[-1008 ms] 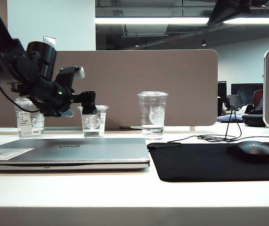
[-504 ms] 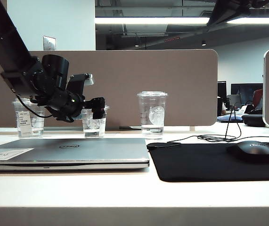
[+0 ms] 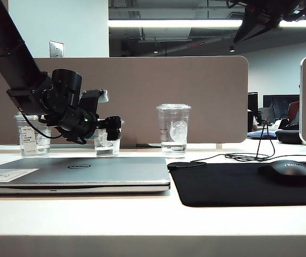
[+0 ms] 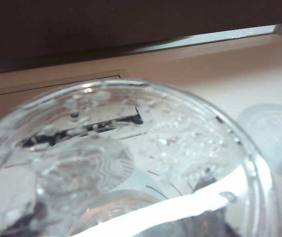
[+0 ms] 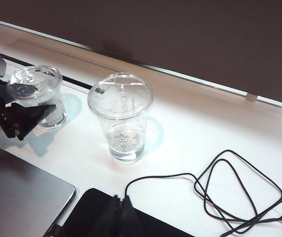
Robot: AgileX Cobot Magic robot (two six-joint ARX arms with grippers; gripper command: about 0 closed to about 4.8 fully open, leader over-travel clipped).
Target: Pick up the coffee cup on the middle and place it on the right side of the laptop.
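The coffee cup, short, clear and lidded, stands on the white table behind the laptop. My left gripper is level with it and open, one black finger on each side of the cup. In the right wrist view those fingers reach along the cup, and I cannot tell if they touch it. The cup's lid fills the left wrist view. My right gripper hangs shut and empty above the mouse pad's corner, near the laptop's edge.
A taller clear cup stands right of the middle one, seen also from the right wrist. A labelled cup is at the far left. A black mouse pad, mouse and loose cable lie right of the laptop. A partition closes the back.
My left arm has stretched forward and sunk, carrying the gripper from just above the middle cup's front down around its sides. The cup has not moved.
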